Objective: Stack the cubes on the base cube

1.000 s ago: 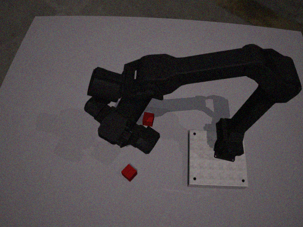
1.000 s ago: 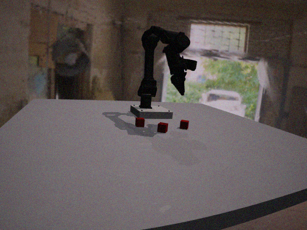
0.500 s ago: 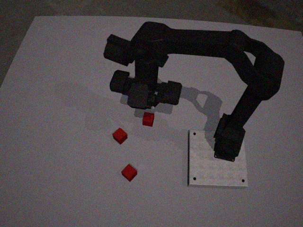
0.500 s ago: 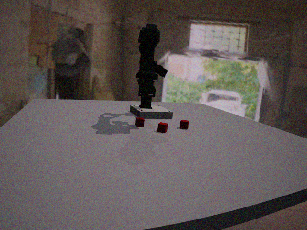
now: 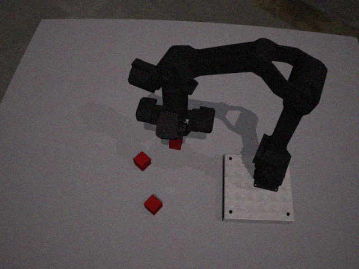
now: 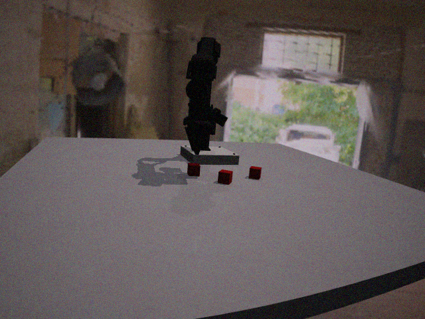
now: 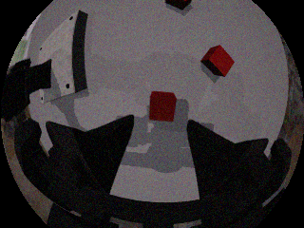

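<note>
Three red cubes stand apart on the table; their looks do not tell me which is the fixed base. One cube [image 5: 175, 144] [image 6: 193, 169] [image 7: 162, 106] is partly hidden by the arm in the top view. A second cube [image 5: 142, 160] [image 6: 225, 177] [image 7: 218, 60] stands nearest the exterior camera. The third cube [image 5: 152, 204] [image 6: 255, 173] [image 7: 179, 4] is cut off by the wrist view's top edge. My gripper [image 6: 196, 151] [image 7: 161, 122] is open and empty, pointing down above the first cube, which shows between and slightly beyond the fingertips in the wrist view. The top view hides the fingertips.
The arm's pale mounting plate [image 5: 240, 199] [image 6: 219, 151] [image 7: 61, 52] stands on the table [image 5: 87, 231] [image 6: 137, 240], right of the cubes in the top view and behind them in the exterior view. The arm arches over from it, and its shadow falls around the first cube.
</note>
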{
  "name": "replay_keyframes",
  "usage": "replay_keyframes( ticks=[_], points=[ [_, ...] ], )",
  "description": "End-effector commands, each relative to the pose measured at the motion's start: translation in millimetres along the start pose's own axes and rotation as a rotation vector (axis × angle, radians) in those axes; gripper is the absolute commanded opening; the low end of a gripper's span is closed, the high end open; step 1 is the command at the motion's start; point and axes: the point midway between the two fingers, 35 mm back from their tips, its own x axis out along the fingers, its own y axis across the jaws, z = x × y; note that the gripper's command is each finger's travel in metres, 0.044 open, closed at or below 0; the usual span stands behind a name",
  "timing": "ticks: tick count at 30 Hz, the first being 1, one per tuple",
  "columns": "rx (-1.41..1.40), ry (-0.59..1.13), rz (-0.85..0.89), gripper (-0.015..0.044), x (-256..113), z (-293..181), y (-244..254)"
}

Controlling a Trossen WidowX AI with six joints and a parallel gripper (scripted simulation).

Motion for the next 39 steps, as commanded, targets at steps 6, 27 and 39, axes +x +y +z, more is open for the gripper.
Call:
replay_keyframes(
  ticks=[6, 27, 39],
  points=[
    [-0.004, 0.004, -0.004, 0.0265, 21, -1, -1],
    [-0.004, 0.004, -0.004, 0.0265, 50, -1, -1],
    [-0.004, 0.004, -0.004, 0.0105, 54, -1, -1]
  ],
)
